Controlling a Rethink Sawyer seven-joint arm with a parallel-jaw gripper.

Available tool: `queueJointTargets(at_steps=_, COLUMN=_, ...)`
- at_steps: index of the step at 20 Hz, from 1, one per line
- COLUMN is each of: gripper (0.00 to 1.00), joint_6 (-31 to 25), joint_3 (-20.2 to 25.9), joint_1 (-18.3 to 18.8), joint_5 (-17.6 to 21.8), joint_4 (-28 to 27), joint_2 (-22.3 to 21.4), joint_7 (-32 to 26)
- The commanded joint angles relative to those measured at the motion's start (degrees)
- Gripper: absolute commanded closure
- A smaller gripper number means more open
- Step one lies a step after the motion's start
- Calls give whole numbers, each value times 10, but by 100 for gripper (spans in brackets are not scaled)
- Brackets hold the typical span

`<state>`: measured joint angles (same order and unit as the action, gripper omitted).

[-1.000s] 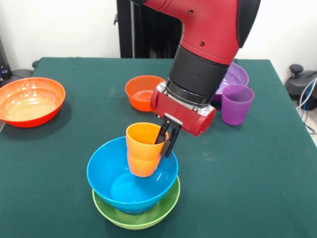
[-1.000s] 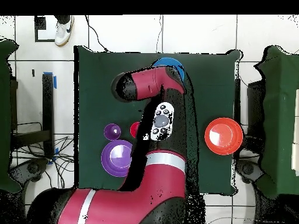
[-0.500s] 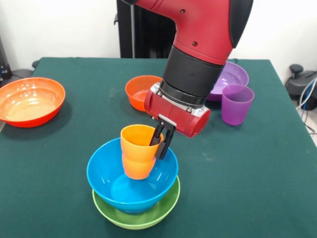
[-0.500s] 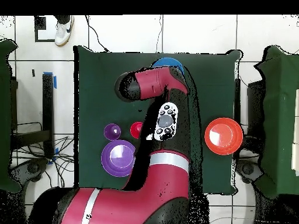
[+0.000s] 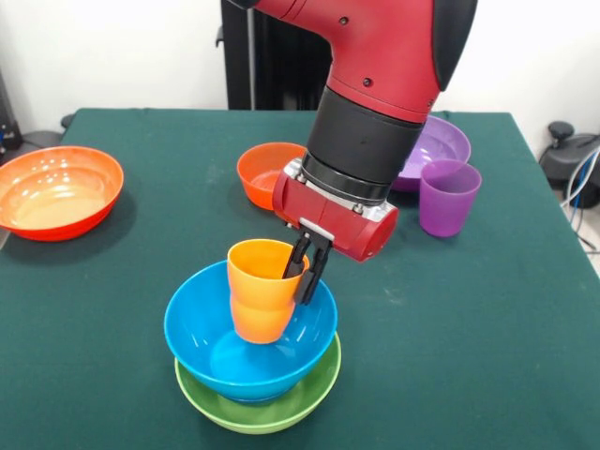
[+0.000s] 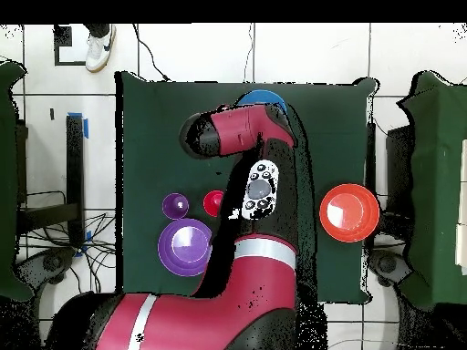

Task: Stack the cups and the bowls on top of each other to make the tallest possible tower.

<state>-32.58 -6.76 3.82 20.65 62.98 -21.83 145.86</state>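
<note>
The gripper (image 5: 306, 265) is pinching the rim of the orange cup (image 5: 259, 291), one dark finger inside the mouth and one outside, closed on the wall. The cup is glossy plastic with a waisted body, and it is sitting upright inside the light blue bowl (image 5: 220, 345); whether its base is touching the bowl's floor cannot be told from this angle. The light blue bowl is deep, round and shiny, and it is nesting in the lime green bowl (image 5: 281, 405), whose rim is showing below it as a crescent.

Taking the light blue bowl as the reference: the small orange bowl (image 5: 262, 174) is standing behind it, partly hidden by the arm's red wrist housing. The wide, shallow orange-red bowl (image 5: 56, 192) is lying well off to its left. The purple cup (image 5: 447, 196), a straight-walled tumbler, is standing behind and to its right, just in front of the wide purple bowl (image 5: 436, 145). All are resting on the green cloth-covered table (image 5: 487, 328).

The overhead view is showing only a blue arc of the light blue bowl past the arm, which is covering the orange cup and the gripper. It is showing a small round red item (image 6: 212, 202) beside the purple cup, which is most likely the small orange bowl.
</note>
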Motion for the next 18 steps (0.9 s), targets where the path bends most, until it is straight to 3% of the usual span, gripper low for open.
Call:
queueJointTargets(at_steps=1, gripper=100, joint_6=-12, joint_3=44, joint_1=8, joint_5=-1, joint_4=18, joint_2=3, joint_7=-32)
queueJointTargets(at_steps=18, gripper=100, joint_6=-16, joint_3=60, joint_1=24, joint_5=0, joint_4=15, joint_2=-1, joint_7=-63)
